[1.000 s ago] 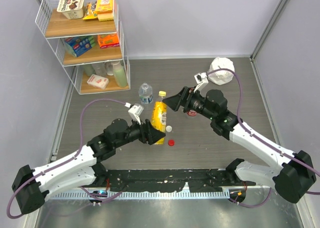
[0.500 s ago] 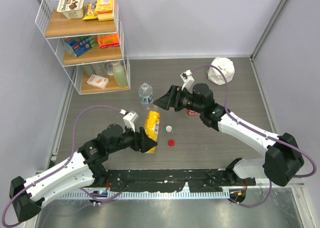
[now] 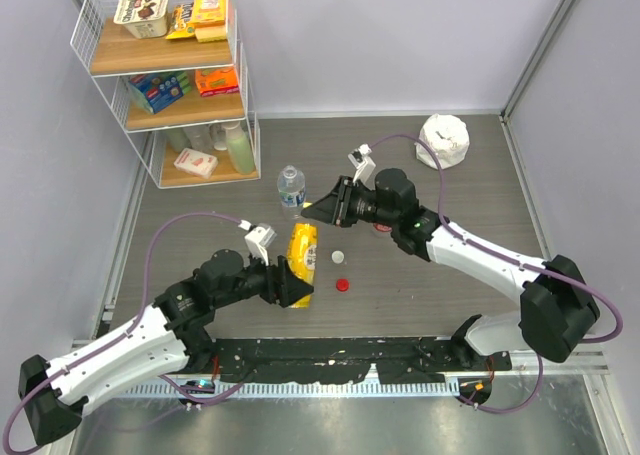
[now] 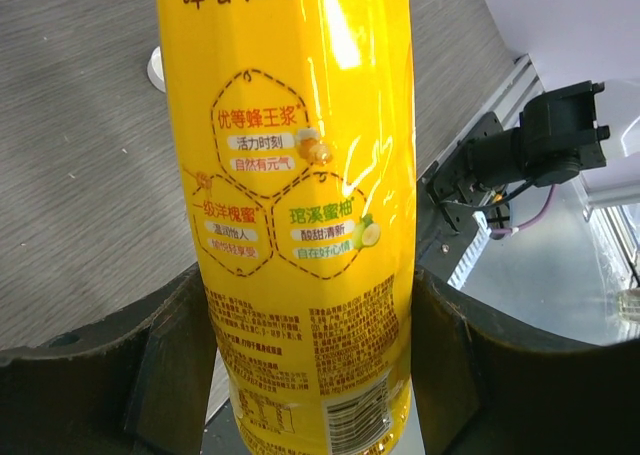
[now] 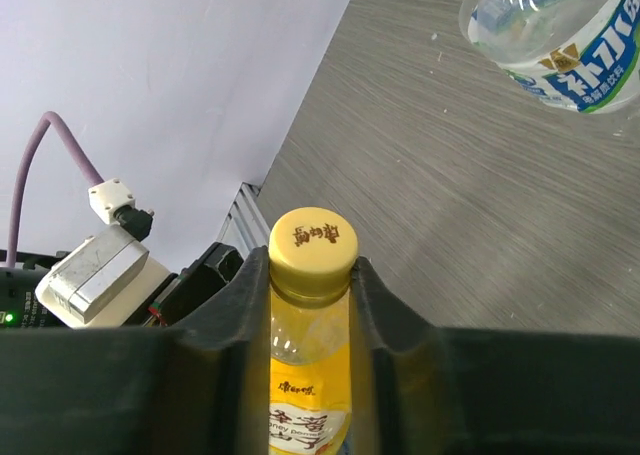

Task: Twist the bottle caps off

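Observation:
My left gripper [image 3: 294, 284] is shut on the lower body of the yellow-orange bottle [image 3: 303, 255], which tilts up from the table; in the left wrist view both fingers [image 4: 170, 375] press the bottle's label [image 4: 310, 195]. The right gripper [image 3: 312, 212] is shut on that bottle's yellow cap [image 5: 313, 243], one finger [image 5: 240, 305] on each side of it. A loose white cap [image 3: 338, 257] and a loose red cap [image 3: 342, 284] lie on the table right of the bottle. The clear bottle with the blue-white label [image 3: 291, 186] stands behind, capless. A red-labelled bottle [image 3: 381, 226] is mostly hidden under my right arm.
A white wire shelf [image 3: 170, 75] with boxes and bottles stands at the back left. A crumpled white object [image 3: 443, 140] lies at the back right. A black rail [image 3: 330, 353] runs along the near edge between the arm bases.
The left arm drew the yellow bottle nearer and to the left, then held still. The right gripper followed leftward, came over the bottle's top and shut on the yellow cap.

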You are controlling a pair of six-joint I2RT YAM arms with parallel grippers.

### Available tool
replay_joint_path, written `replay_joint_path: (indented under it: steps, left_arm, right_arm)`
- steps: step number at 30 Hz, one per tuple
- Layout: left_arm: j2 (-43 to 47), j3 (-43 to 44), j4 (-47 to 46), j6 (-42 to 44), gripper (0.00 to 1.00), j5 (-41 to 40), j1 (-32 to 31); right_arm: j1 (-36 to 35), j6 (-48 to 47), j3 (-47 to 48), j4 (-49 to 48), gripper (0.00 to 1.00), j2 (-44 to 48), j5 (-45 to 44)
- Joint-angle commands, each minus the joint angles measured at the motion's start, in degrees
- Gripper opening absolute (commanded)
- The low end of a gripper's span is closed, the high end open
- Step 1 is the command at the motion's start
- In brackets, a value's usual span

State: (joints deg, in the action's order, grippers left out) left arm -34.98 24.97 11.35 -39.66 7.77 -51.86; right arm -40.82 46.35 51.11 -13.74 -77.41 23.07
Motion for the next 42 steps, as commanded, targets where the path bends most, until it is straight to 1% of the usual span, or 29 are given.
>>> replay_joint_path:
  steps: [1,3,4,7,9,11,13,16,18,22,23,25,26,27,28,30,31,32,34,35,36,38,40,42]
  left_arm:
    - [0.3,-0.2,-3.0,0.2,0.1,2.0,-0.3]
    - [0.3,-0.4,-4.1,-0.4,0.2,1.9,-0.4]
    - [0.4,-0.5,-4.9,-0.7,0.29,1.8,-0.4]
    - [1.0,-1.1,-8.4,-1.5,0.49,1.2,-0.3]
    - [1.1,-1.3,-10.9,-2.0,0.69,0.8,-0.3]
    - [0.6,-1.2,-13.5,-2.2,0.79,1.0,-0.3]
    - [-1.0,-0.6,-14.9,-2.1,0.82,1.5,-0.3]
    - [-4.6,2.3,-13.5,-0.8,0.83,2.3,-0.3]
    - [-6.3,3.7,-12.8,-0.2,0.81,2.8,-0.3]
    - [-7.9,4.6,-12.1,0.5,0.66,3.0,-0.3]
    - [-7.8,4.3,-12.1,0.5,0.61,3.0,-0.3]
    - [-7.6,3.7,-12.1,0.4,0.47,2.7,-0.4]
    - [-7.2,3.3,-12.0,0.3,0.38,2.3,-0.3]
    - [-6.7,3.1,-12.1,0.2,0.31,2.1,-0.3]
    - [-6.1,2.5,-12.0,0.1,0.27,1.7,-0.3]
    - [-5.1,2.1,-11.5,0.2,0.22,1.1,-0.3]
    - [-4.6,1.8,-11.5,0.3,0.22,0.8,-0.3]
    - [-4.2,1.7,-10.1,0.4,0.22,0.6,-0.3]
    - [-3.5,1.4,-9.0,0.5,0.23,0.1,-0.3]
    - [-3.3,1.3,-8.7,0.4,0.23,0.2,-0.3]
    - [-3.2,1.1,-8.4,0.4,0.24,0.2,-0.4]
    - [-3.0,0.8,-7.8,0.3,0.25,0.2,-0.3]
    - [-2.7,0.5,-7.3,0.0,0.25,-0.1,-0.3]
    - [-2.7,0.3,-6.6,0.0,0.25,-0.6,-0.3]
  right_arm:
    - [-0.3,1.3,-1.4,-7.6,0.02,2.7,0.5]
    - [-0.3,1.2,-3.1,-8.6,0.02,4.5,-0.7]
    - [-0.3,1.1,-4.3,-9.5,0.01,6.1,-1.4]
    - [-0.3,0.5,-6.9,-10.1,0.02,8.7,-2.7]
    - [-0.2,0.0,-7.7,-9.9,0.02,10.3,-3.5]
    - [-0.3,-0.2,-8.2,-10.3,0.01,10.9,-2.8]
    - [-0.3,-0.1,-8.4,-11.2,0.02,10.8,-1.5]
    - [-0.2,-0.2,-8.0,-11.2,0.02,10.5,-1.0]
    - [-0.3,-0.5,-8.0,-11.0,0.02,10.6,-1.3]
    - [-0.3,-0.8,-8.0,-10.7,0.01,11.0,-1.9]
    - [-0.3,-0.8,-8.2,-10.6,0.01,11.4,-2.2]
    - [-0.3,-0.9,-8.4,-10.3,0.02,11.8,-3.0]
    - [-0.3,-1.1,-8.4,-10.2,0.02,11.8,-3.2]
    - [-0.3,-1.3,-8.3,-9.9,0.04,11.7,-3.3]
    - [-0.3,-1.5,-8.1,-9.7,0.06,11.6,-3.1]
    - [-0.3,-1.7,-6.8,-9.3,0.11,10.8,-2.3]
    - [-0.3,-1.8,-6.5,-9.1,0.23,10.2,-1.5]
    - [-0.3,-1.9,-5.6,-8.9,0.27,9.8,-1.3]
    - [-0.3,-2.1,-4.5,-8.2,0.5,9.0,-0.7]
    - [-0.3,-2.1,-4.3,-7.9,0.55,8.9,-0.7]
    - [-0.3,-2.2,-3.8,-7.6,0.64,8.9,-1.3]
    - [-0.3,-2.4,-3.6,-7.1,0.72,9.1,-2.2]
    - [-0.3,-2.8,-3.4,-6.6,0.76,9.6,-3.3]
    - [-0.3,-2.9,-3.0,-5.3,0.78,9.6,-4.1]
